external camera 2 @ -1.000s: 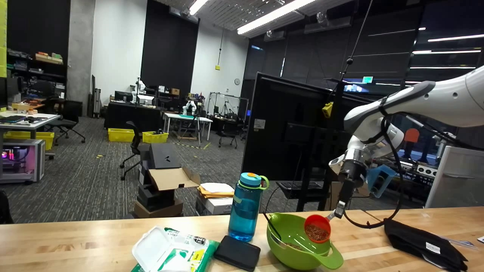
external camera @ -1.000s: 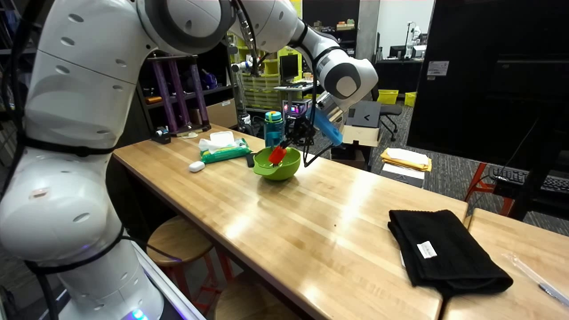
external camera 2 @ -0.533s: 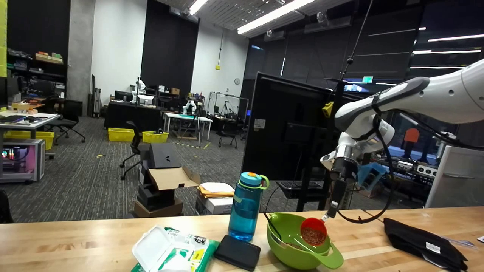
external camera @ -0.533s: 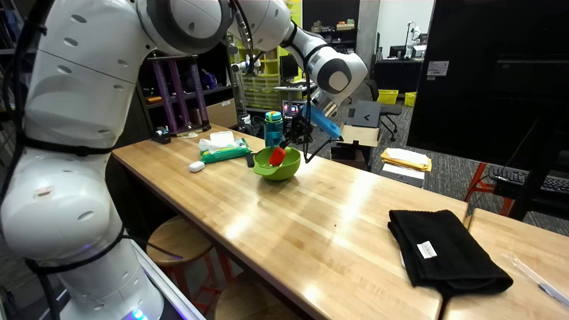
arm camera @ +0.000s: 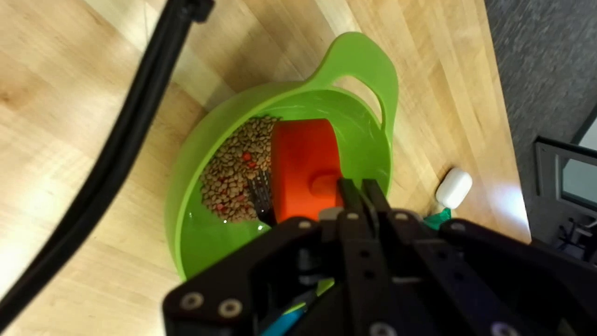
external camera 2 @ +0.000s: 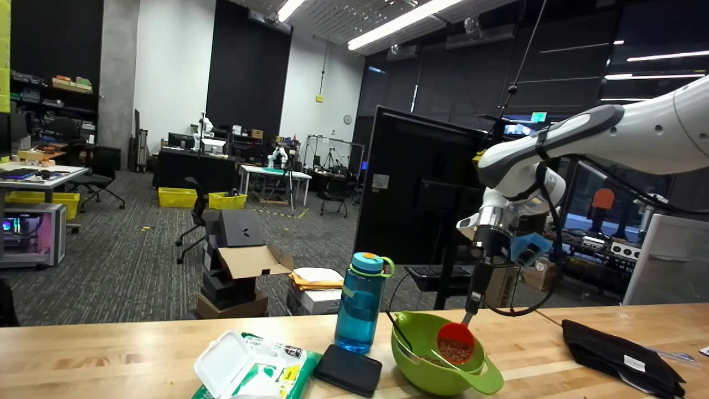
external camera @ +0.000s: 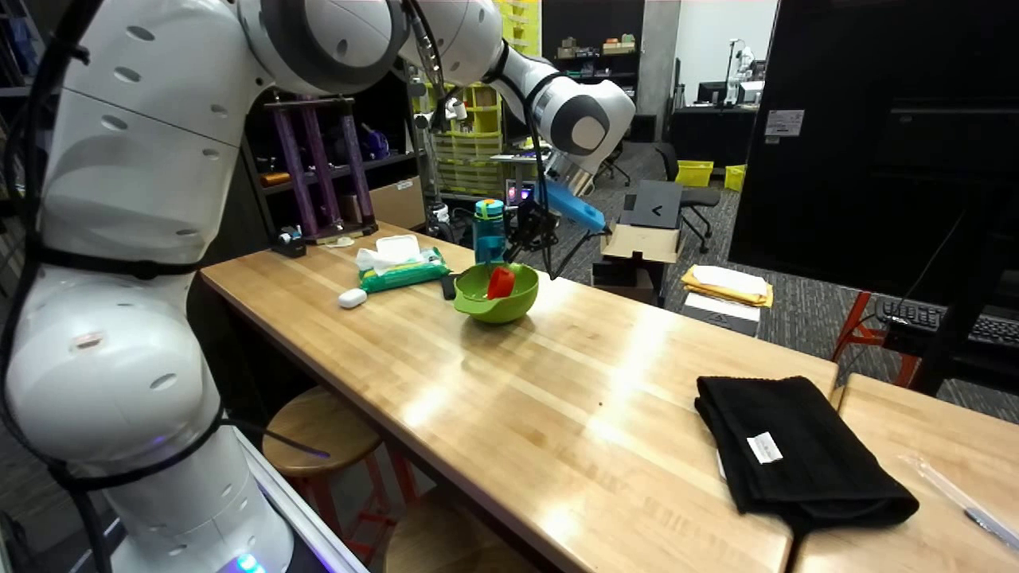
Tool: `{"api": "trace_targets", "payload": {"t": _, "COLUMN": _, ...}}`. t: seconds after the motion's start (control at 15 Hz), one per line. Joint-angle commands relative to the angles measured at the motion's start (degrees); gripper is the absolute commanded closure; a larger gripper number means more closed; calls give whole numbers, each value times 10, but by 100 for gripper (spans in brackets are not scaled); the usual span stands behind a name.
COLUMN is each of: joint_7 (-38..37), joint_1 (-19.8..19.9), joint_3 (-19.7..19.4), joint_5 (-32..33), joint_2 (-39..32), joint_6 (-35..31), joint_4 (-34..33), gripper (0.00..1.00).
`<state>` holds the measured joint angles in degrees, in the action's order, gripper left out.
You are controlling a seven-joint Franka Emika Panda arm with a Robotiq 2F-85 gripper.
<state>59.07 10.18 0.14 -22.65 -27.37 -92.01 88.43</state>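
My gripper [arm camera: 358,183] is shut on the thin metal handle of a red scoop [arm camera: 305,163]; most of that handle is hidden by the fingers. Tilted toward one side, the scoop sits within the mouth of a green bowl [arm camera: 359,49], and its underside faces the wrist camera. Reddish-brown grains [external camera 2: 455,350] show inside it in an exterior view. More grains [arm camera: 228,186], with a few red bits among them, lie on the bowl's bottom, where a black fork [arm camera: 261,193] rests partly behind the scoop. Whether the scoop touches the bowl, I cannot tell.
A blue bottle [external camera 2: 360,310] stands close behind the bowl, with a flat black case [external camera 2: 348,370] and a green wipes pack [external camera: 404,273] beside it. A white case [external camera: 352,298] and a folded black cloth [external camera: 804,454] lie on the table. A black cable [arm camera: 116,140] hangs near the wrist.
Arm and gripper have swung leftward in the second exterior view, the wrist now steeper. The scoop has come slightly lower and farther over the bowl, still held and still with grains in it.
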Motion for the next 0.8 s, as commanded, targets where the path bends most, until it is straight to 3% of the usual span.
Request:
{"api": "trace_targets", "payload": {"t": 0.0, "joint_7": -9, "joint_1": -8, "joint_3": 6, "joint_5": 22, "joint_2": 23, "joint_6": -23, "joint_4": 15, "gripper": 98}}
{"api": "trace_targets", "payload": {"t": 0.73, "joint_7": -15, "joint_1": -38, "joint_3": 18, "joint_5": 77, "joint_2": 43, "joint_6": -95, "joint_4": 50, "gripper": 98}}
